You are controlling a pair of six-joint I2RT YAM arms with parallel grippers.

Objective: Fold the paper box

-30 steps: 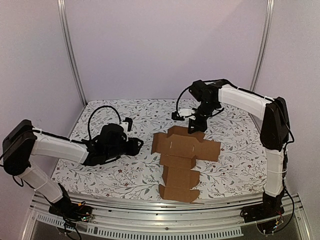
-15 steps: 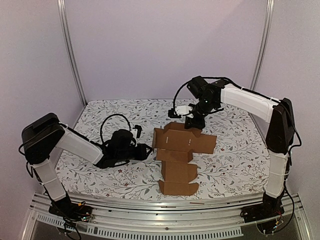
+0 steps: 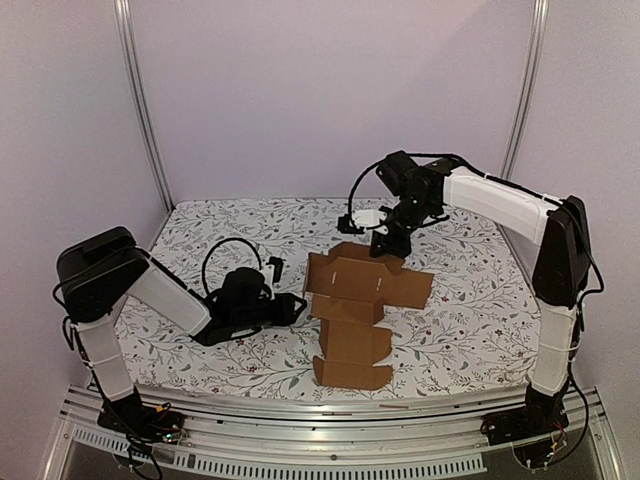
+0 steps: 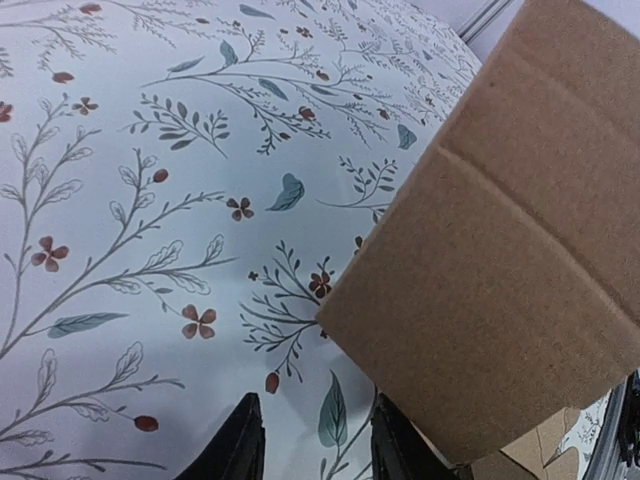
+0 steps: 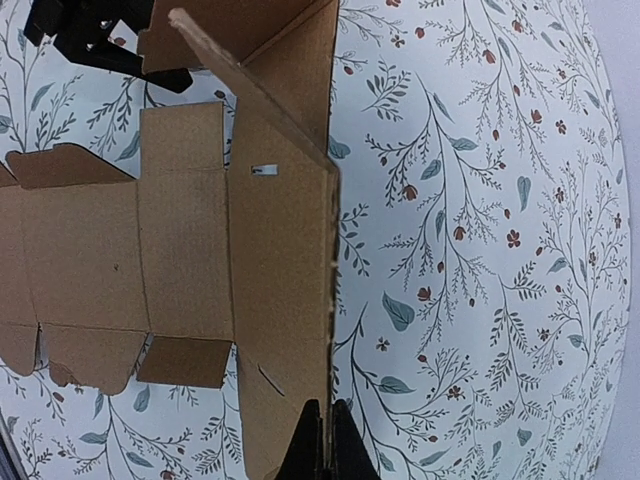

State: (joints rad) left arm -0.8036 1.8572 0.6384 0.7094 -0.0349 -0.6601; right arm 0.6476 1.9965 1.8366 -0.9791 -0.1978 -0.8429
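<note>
One paper box [image 3: 362, 290], two pincers [image 3: 297, 306] [image 3: 386, 249]

**Paper box at mid-table, one gripper on each side**

The paper box [image 3: 350, 320] lies on the middle of the table [image 3: 470, 330]. Its strip of panels runs from near the front edge toward the back, and its side flaps spread left and right at the far end. The left gripper [image 3: 295, 305] sits low over the table just beside the box's left flap. The right gripper [image 3: 385, 248], behind the box, pinches its raised far panel.
</note>
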